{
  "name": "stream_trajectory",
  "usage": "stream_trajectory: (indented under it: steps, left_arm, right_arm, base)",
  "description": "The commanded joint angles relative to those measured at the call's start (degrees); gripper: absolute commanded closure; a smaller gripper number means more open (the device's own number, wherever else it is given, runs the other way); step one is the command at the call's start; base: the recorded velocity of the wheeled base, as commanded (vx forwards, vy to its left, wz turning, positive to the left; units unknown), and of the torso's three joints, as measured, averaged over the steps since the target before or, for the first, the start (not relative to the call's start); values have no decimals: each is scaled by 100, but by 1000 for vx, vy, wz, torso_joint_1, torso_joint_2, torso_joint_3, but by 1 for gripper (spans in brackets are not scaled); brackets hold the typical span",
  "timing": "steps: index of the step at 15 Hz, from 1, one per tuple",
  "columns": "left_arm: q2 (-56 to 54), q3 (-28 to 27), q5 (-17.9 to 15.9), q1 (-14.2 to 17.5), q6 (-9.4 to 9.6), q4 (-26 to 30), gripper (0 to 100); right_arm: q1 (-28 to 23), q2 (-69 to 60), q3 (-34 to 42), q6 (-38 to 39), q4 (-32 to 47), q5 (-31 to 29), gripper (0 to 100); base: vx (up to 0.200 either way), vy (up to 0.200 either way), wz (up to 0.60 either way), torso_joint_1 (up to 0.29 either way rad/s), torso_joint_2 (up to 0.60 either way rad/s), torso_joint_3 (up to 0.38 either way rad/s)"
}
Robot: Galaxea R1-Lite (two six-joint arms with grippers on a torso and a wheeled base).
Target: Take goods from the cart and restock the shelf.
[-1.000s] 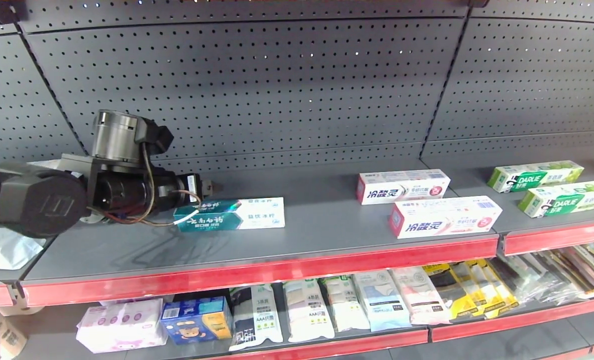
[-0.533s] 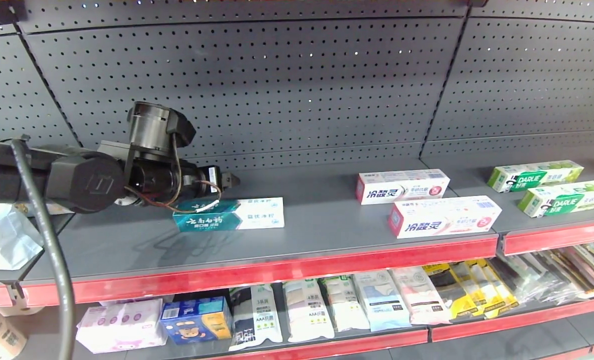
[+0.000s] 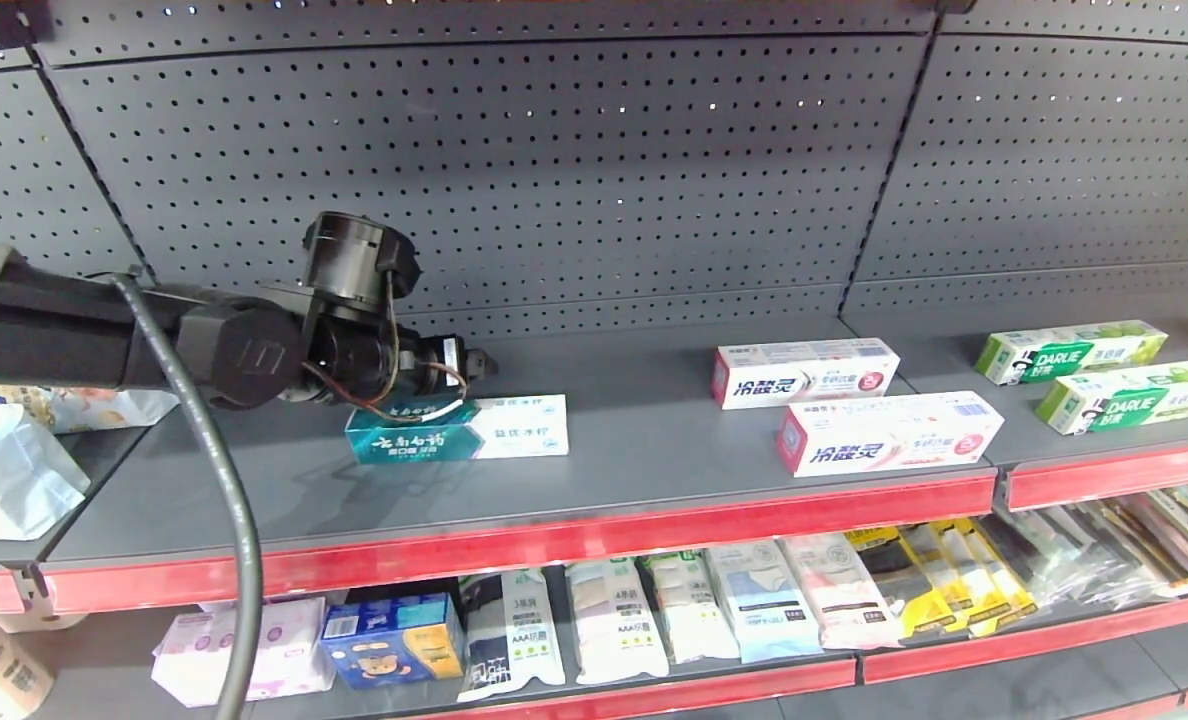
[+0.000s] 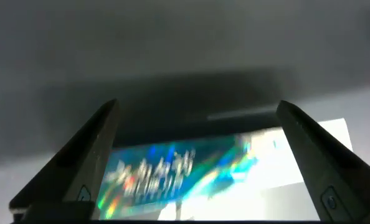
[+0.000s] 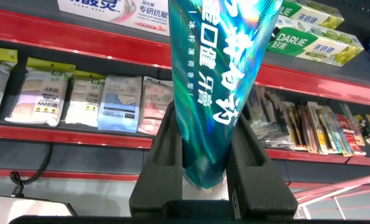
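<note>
Upper shelf (image 3: 634, 400), grey board with a red front strip: 5 toothpaste boxes, all lying flat
- 1 teal: shelf teal box (image 3: 459, 428), towards the left, long side parallel to the front strip
- 2 white-and-pink, mid-shelf: rear white-and-pink box (image 3: 806, 372) and front white-and-pink box (image 3: 889, 432), near each other, the front one at the strip
- 2 green, on the next bay to the right: rear green box (image 3: 1069, 352) and front green box (image 3: 1134, 395)

Left gripper (image 3: 481, 362): low over the upper shelf by the middle of the shelf teal box's rear edge. In the left wrist view its fingers (image 4: 88, 165) stand spread wide, with the box's shiny face (image 4: 185, 174) between them. They are not clamped on it. Contact with the box cannot be judged.

Right gripper (image 5: 207, 127): fingers closed on 1 further box, the held teal box (image 5: 219, 74). It is gripped at one end and stands up out of the fingers, in front of the shelving.

Teal boxes total: 2, one on the shelf and one in the right gripper.

Lower shelf (image 3: 654, 690): 1 pink tissue pack (image 3: 279, 640), 1 blue carton (image 3: 389, 640), then a row of flat packs (image 3: 614, 620) running right; their number is not clear
</note>
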Motion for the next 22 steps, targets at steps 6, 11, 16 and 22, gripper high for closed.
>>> stream_trajectory:
  steps: [6, 11, 16, 22]
  left_arm:
    - [274, -362, 26, -22, -10, 411, 0]
    - [547, -652, 34, -74, 8, 402, 0]
    - [749, -722, 69, -101, 8, 464, 0]
    - [749, -810, 105, -127, 8, 648, 0]
  right_arm:
    - [5, 41, 30, -1, -3, 0, 100]
    - [5, 32, 30, -1, -3, 0, 100]
    - [5, 58, 48, -1, -3, 0, 100]
    - [5, 58, 74, -1, -3, 0, 100]
  base:
    - [0, 0, 0, 0, 0, 0]
    - [0, 0, 0, 0, 0, 0]
    - [0, 0, 0, 0, 0, 0]
    - [0, 0, 0, 0, 0, 0]
